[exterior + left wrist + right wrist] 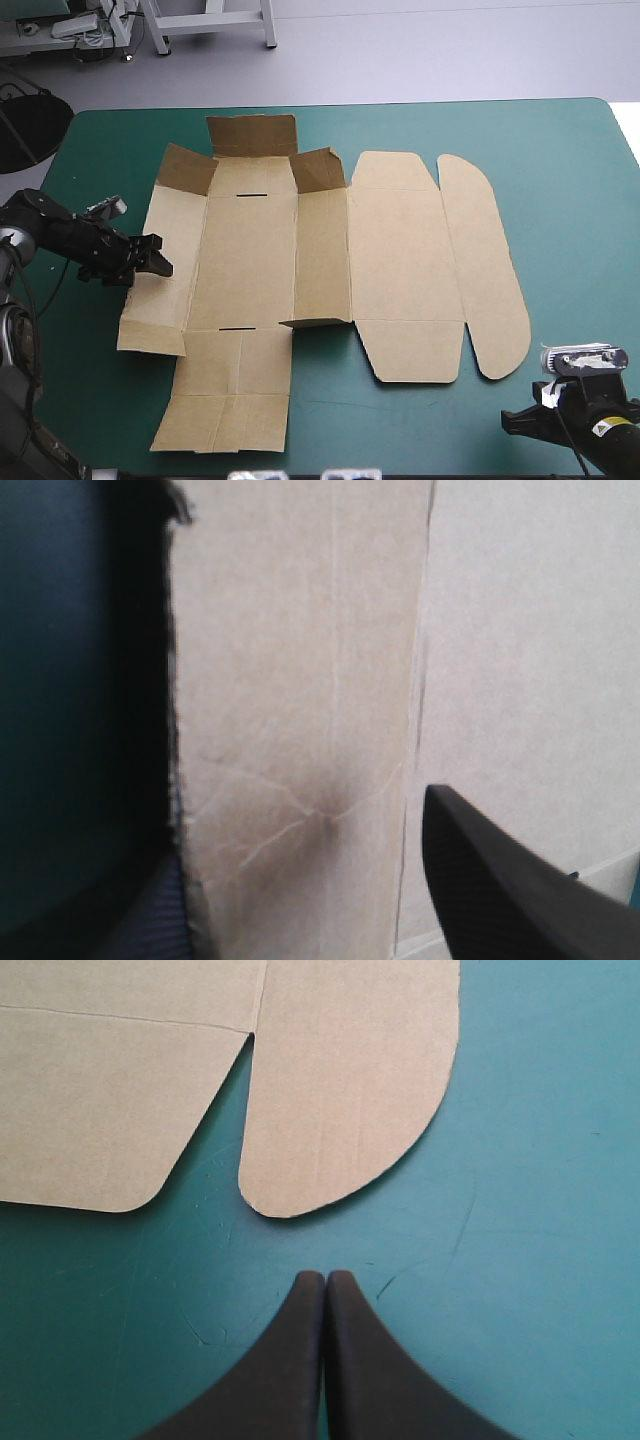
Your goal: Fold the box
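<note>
Nearest, the right claw is clenched by the near right corner of the teal-green counter, just short of the rounded lid flap. The left claw stands part shut astride the left wall of the brown box. The box lies mostly flat at the middle, with its far flaps raised. I judge that lifting this wall alone may drag the unpinned sheet over the smooth counter.
</note>
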